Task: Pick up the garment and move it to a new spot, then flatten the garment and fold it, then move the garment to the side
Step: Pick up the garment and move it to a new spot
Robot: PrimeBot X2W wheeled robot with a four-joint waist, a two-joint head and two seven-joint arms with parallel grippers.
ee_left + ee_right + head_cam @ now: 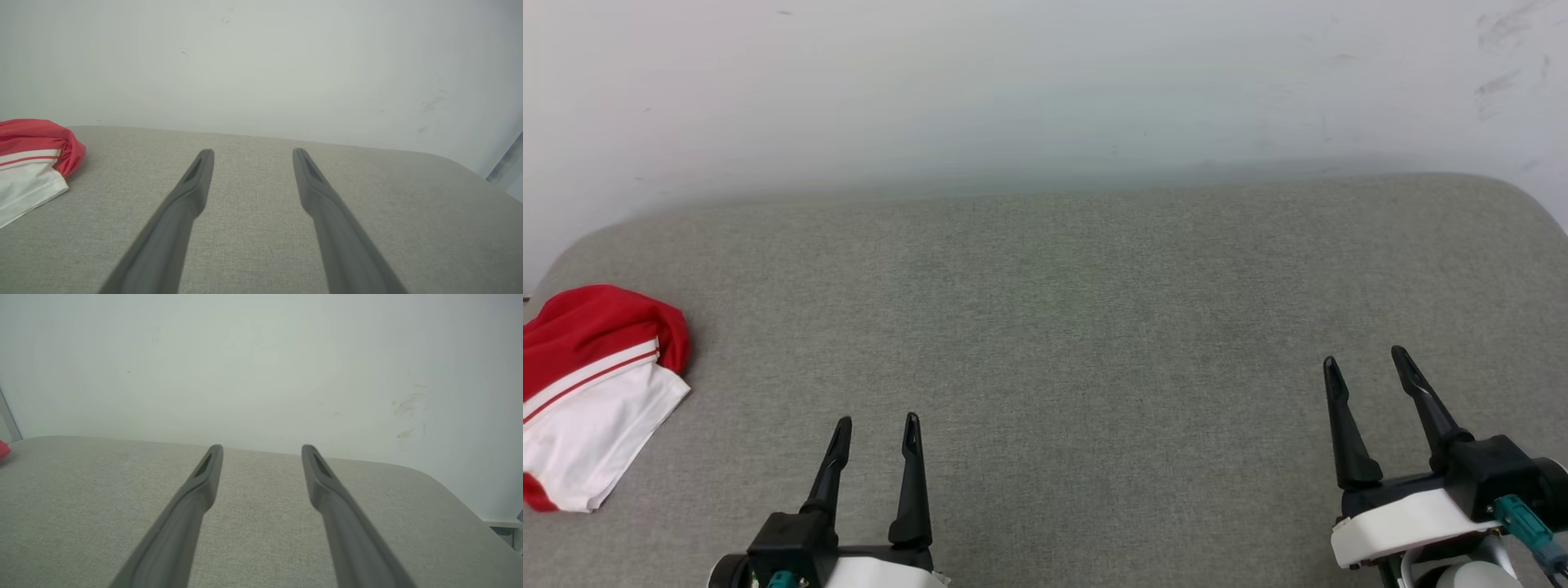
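The garment (592,384) lies bunched at the far left of the grey cushioned surface (1078,318), red on top with a white sleeve and thin red-and-white stripe trim; part of it runs past the picture's left edge. The left wrist view has the garment (32,159) at its left edge, and a red scrap of the garment (3,450) peeks in at the right wrist view's left edge. My left gripper (876,422) stands open at the lower left, to the right of the garment and apart from it. At the lower right my right gripper (1365,358) is open, nothing between its fingers.
A pale wall (1045,90) rises straight behind the grey surface, with a few scuff marks at its upper right. The surface's back corners are rounded. Bare grey fabric stretches between the two grippers and ahead of them.
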